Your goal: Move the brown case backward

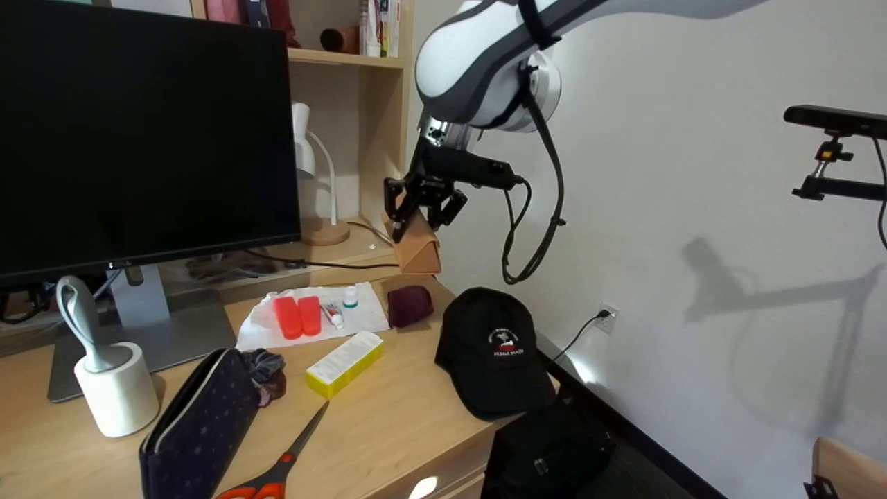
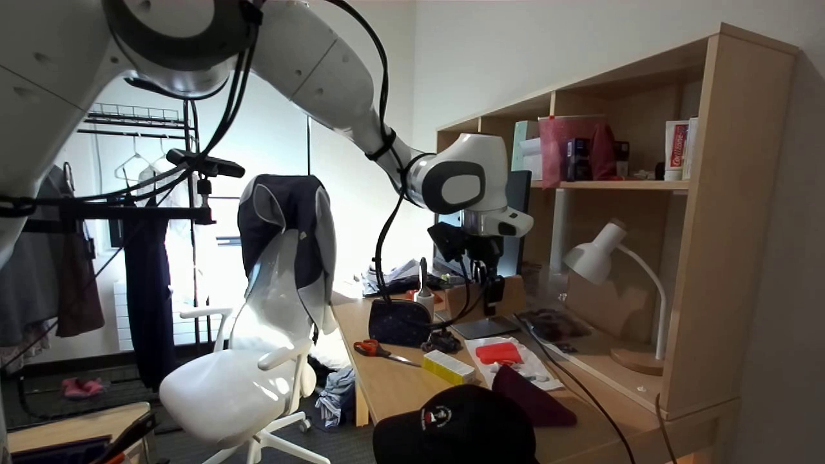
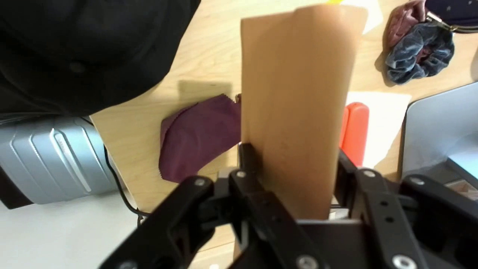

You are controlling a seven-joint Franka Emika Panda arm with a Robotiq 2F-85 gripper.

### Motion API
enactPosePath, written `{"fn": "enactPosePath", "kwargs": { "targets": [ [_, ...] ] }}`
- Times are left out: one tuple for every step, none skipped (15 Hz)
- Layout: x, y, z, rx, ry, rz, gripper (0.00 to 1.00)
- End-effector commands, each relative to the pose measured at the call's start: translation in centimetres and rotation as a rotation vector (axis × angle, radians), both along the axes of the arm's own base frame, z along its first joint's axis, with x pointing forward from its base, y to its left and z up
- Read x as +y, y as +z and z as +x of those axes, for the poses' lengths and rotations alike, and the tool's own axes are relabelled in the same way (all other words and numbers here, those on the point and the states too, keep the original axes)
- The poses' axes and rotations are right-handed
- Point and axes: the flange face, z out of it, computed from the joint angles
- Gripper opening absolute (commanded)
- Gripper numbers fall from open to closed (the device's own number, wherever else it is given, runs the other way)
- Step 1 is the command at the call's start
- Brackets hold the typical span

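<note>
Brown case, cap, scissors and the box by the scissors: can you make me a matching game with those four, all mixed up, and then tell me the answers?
1. brown case
2. cap
3. scissors
4. box by the scissors

A. black, with an emblem
B. white top, yellow side
C. held up in the gripper
D. orange and black handles

Pairs: 1-C, 2-A, 3-D, 4-B

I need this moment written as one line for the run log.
task: move brown case backward | claw: closed on brown case | lift: held above desk | maroon cloth: on desk
</note>
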Motion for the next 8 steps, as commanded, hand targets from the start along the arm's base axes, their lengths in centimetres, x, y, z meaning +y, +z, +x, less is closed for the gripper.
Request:
{"fn": "enactPosePath", "kwargs": {
  "targets": [
    [-0.12, 0.02, 0.19, 0.0, -0.001, 0.0, 0.49],
    [0.0, -0.25, 0.27, 0.003, 0.001, 0.0, 0.49],
    [0.16, -0.54, 0.28, 0.007, 0.003, 0.001, 0.49],
    [0.27, -0.73, 0.28, 0.01, 0.005, 0.001, 0.49],
    [0.32, -0.77, 0.28, 0.01, 0.005, 0.001, 0.49],
    [0.33, -0.76, 0.29, 0.01, 0.005, 0.001, 0.49],
    [0.2, -0.53, 0.62, 0.007, 0.002, -0.009, 0.24],
    [-0.14, -0.04, 1.17, -0.001, -0.009, -0.018, 0.24]
  ]
}}
